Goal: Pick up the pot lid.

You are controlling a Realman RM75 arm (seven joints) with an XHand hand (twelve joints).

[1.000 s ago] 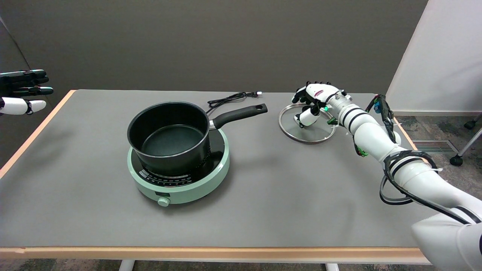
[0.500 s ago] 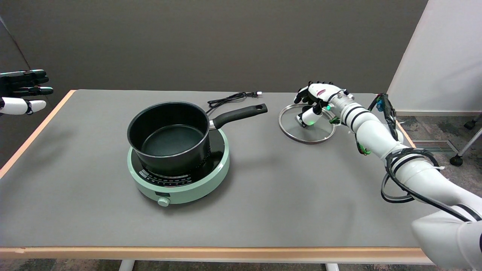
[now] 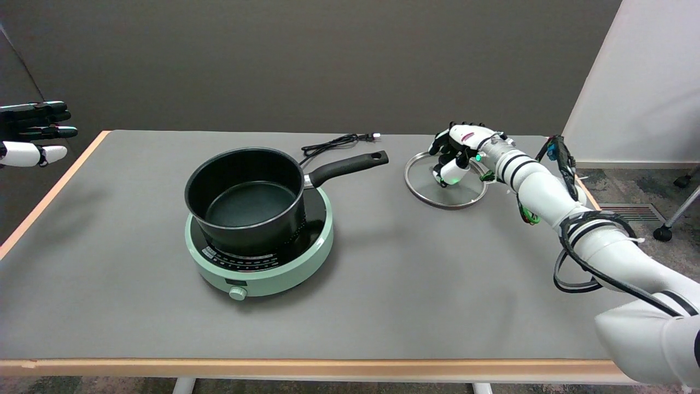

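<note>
Pot lid (image 3: 445, 189): a round glass lid with a metal rim, lying flat on the far right part of the counter, right of the pot's handle and well apart from the pot. It is round, so it has no long axis; its top faces up.
Robot hand (image 3: 455, 152): the right one, over the middle of the lid, fingers curled down and in around the lid's centre. The knob is hidden under the fingers, so I cannot tell whether they grip it or only close around it. A green light glows at the hand's underside.
Right arm (image 3: 552, 202): white, with black cables looped along it, reaching in from the lower right; its lower part is cut off by the picture's edge.
Pot (image 3: 245, 198): black, without a lid, standing on a pale green cooker (image 3: 260, 257); its black handle (image 3: 350, 165) points right and away, toward the lid.
Cord (image 3: 336, 143): black, coiled loosely behind the pot near the far edge.
Counter (image 3: 383, 306): grey top with a light wooden edge.
Room: dark grey wall behind, a white panel at the right, carpet and a chair castor at the far right.
</note>
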